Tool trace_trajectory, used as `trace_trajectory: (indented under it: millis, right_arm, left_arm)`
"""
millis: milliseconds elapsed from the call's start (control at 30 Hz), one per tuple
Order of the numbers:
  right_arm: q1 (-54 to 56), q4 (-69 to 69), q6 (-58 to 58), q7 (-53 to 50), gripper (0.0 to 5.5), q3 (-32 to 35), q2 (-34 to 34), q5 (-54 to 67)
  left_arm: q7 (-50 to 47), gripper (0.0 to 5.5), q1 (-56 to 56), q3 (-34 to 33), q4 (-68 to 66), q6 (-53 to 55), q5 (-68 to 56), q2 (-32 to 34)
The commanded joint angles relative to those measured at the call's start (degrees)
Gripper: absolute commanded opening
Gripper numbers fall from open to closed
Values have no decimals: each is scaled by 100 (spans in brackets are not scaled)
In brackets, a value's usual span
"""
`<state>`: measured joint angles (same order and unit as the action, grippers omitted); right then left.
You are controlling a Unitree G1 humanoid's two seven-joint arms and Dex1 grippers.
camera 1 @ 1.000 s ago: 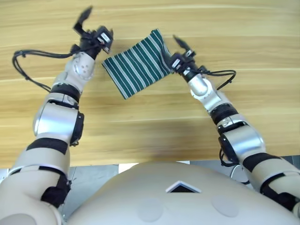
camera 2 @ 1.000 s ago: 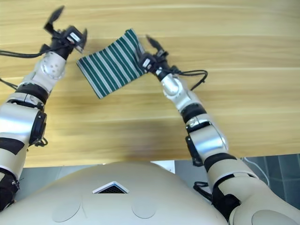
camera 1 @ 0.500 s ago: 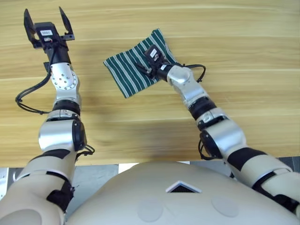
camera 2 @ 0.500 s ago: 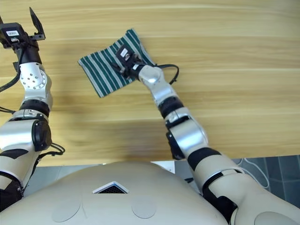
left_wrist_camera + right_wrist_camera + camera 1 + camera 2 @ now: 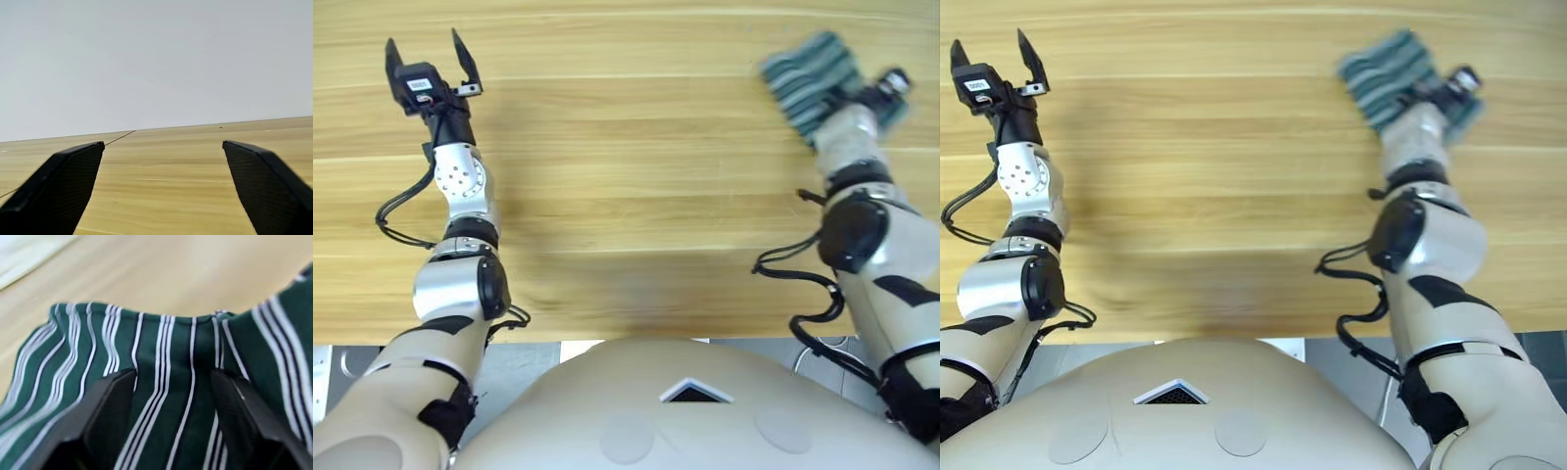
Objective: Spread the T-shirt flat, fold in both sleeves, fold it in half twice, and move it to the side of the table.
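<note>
T-shirt (image 5: 808, 80), folded, is lying at the table's (image 5: 626, 196) far right edge under my right gripper (image 5: 168, 382), fingers (image 5: 107, 416) apart, clamping nothing. Left gripper (image 5: 429, 54) is hovering wide open, empty. Limp cloth: I'm favouring mid-stack pressure.

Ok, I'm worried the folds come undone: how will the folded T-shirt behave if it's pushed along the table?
Probably floppy: the T-shirt ripples and bunches around the right gripper. Likely light, and it should slide easily on the smooth wooden table, though its layers could shift.
</note>
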<state>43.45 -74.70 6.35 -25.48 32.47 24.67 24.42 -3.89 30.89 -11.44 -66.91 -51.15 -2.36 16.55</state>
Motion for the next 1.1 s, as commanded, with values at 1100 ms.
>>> trace_trajectory:
  millis: [1100]
  right_arm:
    - [-1715, 1118, 3187, 625, 278, -3823, -2719, -3789]
  left_arm:
    - [272, 316, -822, 661, 632, 783, 266, -1762]
